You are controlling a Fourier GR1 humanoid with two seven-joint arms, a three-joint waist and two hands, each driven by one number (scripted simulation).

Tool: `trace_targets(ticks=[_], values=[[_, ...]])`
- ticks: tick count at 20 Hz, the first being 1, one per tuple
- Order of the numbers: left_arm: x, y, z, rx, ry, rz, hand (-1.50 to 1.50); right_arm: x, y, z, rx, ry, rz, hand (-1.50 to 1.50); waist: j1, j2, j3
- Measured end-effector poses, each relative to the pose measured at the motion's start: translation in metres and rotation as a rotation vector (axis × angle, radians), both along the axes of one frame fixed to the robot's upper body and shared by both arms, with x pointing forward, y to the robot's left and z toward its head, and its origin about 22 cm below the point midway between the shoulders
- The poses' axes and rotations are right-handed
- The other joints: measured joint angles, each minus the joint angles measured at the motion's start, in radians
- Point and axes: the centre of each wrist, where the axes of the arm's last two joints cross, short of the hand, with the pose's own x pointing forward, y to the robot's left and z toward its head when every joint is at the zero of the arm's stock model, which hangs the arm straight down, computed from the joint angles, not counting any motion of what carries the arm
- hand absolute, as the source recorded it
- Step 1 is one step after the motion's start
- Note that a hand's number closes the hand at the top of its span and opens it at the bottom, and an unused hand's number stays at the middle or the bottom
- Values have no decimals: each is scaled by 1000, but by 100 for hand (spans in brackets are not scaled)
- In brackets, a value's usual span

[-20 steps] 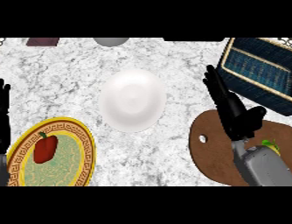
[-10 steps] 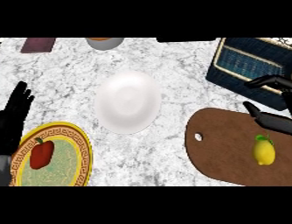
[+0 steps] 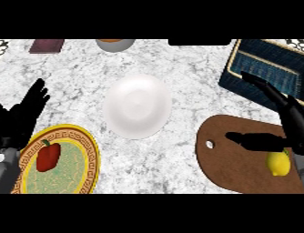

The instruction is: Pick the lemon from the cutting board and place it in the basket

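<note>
The yellow lemon (image 3: pixel 278 163) lies on the brown cutting board (image 3: pixel 232 166) at the lower right. My right hand (image 3: pixel 297 129) hovers just above it, open, thumb stretched left over the board and fingers pointing up toward the basket; it hides the lemon's top. The dark blue basket (image 3: pixel 276 70) with a tan rim stands at the upper right, beyond the board. My left hand (image 3: pixel 17 116) rests open at the left edge, fingers up.
A white plate (image 3: pixel 139 106) sits mid-counter. A yellow patterned plate (image 3: pixel 71 175) holding a red pepper (image 3: pixel 48 155) is at the lower left. A bowl (image 3: pixel 115 44) and a dark red block (image 3: pixel 46 45) lie along the far edge.
My right hand has come down and left over the board, now covering the lemon's top. The view has shifted slightly, and the left hand stands a little higher.
</note>
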Motion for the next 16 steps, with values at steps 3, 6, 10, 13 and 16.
trace_targets(ticks=[3,6,10,13,16], values=[[1,1,-1,-3,7,-4,0,-3,-1,27,-94,103,-56,-150,-2,-4,-2],[1,2,-1,0,15,-4,0,-1,-12,57,-263,177,-161,-150,-4,-7,-5],[3,3,-1,5,18,1,0,2,-30,101,-506,247,-353,-150,-8,-8,-7],[3,0,-2,3,18,-3,0,0,-34,141,-586,317,-452,-150,-3,-8,-5],[4,3,-1,1,18,-10,0,-1,-37,169,-646,428,-467,-150,4,-5,-4]])
